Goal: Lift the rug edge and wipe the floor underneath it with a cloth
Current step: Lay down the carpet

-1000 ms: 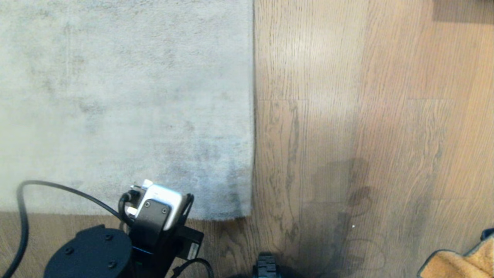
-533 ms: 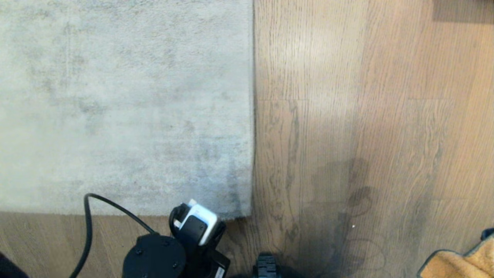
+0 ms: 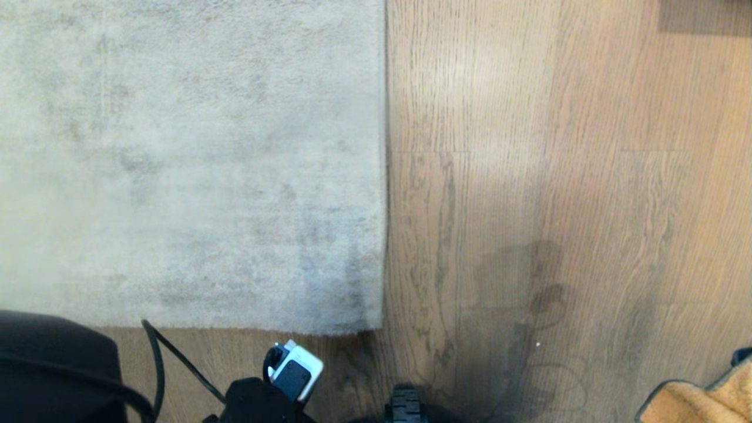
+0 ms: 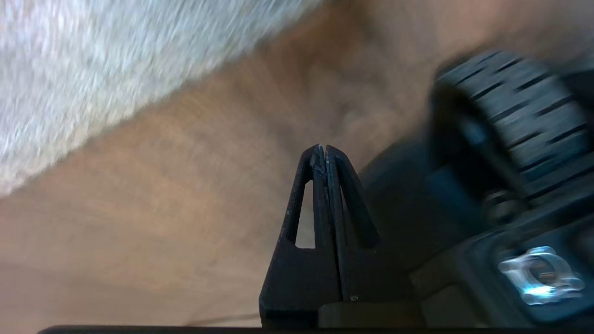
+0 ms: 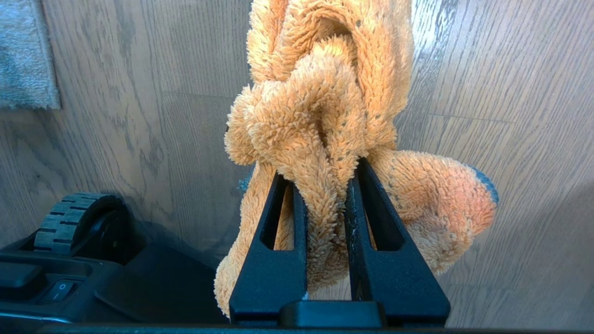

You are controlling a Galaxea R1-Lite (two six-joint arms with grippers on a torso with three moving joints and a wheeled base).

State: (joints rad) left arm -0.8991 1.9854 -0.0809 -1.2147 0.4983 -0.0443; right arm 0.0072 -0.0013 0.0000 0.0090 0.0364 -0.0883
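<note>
Rug (image 3: pixel 194 164) lies flat on the floor (image 3: pixel 558 176), filling the left side; rug edge (image 3: pixel 385 176) runs near centre, corner at front. Left arm (image 3: pixel 276 388) just before the corner. Cloth (image 3: pixel 699 399) far right front, well apart.

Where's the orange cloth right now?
The cloth is clamped in the right gripper above the floor. In the head view it shows at the bottom right corner, far right of the rug edge.

My left gripper (image 4: pixel 323 149) sits low centre, fingers pressed together over the floor (image 4: pixel 162 195); the rug edge (image 4: pixel 153 99) crosses upper left, a ribbed wheel (image 4: pixel 515 116) at right.
</note>
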